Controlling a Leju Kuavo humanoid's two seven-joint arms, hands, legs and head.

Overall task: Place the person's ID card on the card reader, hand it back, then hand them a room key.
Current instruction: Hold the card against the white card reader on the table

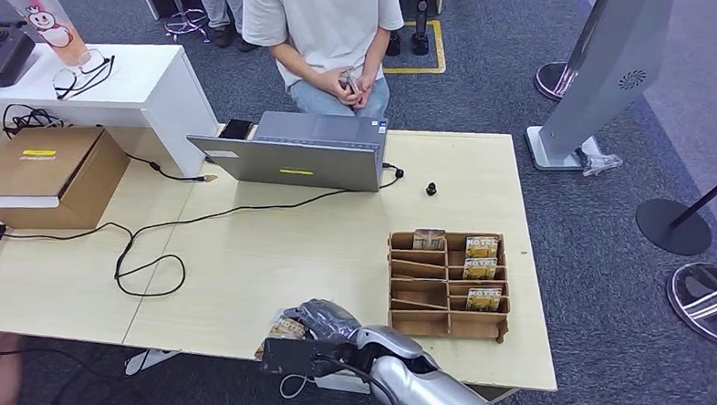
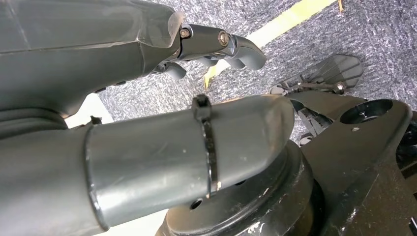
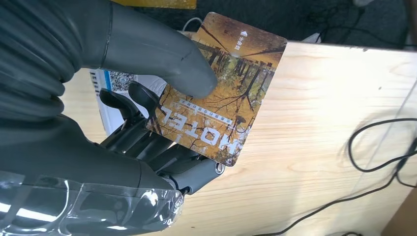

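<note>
While grey-blue carpet [image 1: 513, 59] spreads across the room, a long light-wood table [image 1: 275, 252] takes up the middle of the head view, with a white counter [image 1: 104, 95] and a cardboard box [image 1: 48, 170] at its far left corner. Across the table sits a person [image 1: 324, 30] in a pale shirt, hands clasped in the lap, and off to the right stand a silver kiosk base [image 1: 596, 73] and round stanchion bases [image 1: 674, 225]. On the tabletop an open grey laptop [image 1: 302, 150] faces the person, a black cable [image 1: 147, 257] loops across the wood, and a brown compartmented card tray [image 1: 448, 285] holding several more hotel cards sits near the right edge. At the near edge of the table, just left of that tray, the right hand [image 1: 319, 321] holds the room key card [image 3: 221, 88], a rectangular card printed with autumn trees and the word HOTEL. In the right wrist view the thumb [image 3: 162, 54] presses on its printed face while the darker fingers [image 3: 147, 142] support it from behind, so the card lies fairly flat above the wood, its long axis running across the thumb. The left hand [image 2: 147, 98] hangs over the carpet, its fingers loosely spread and holding nothing.
</note>
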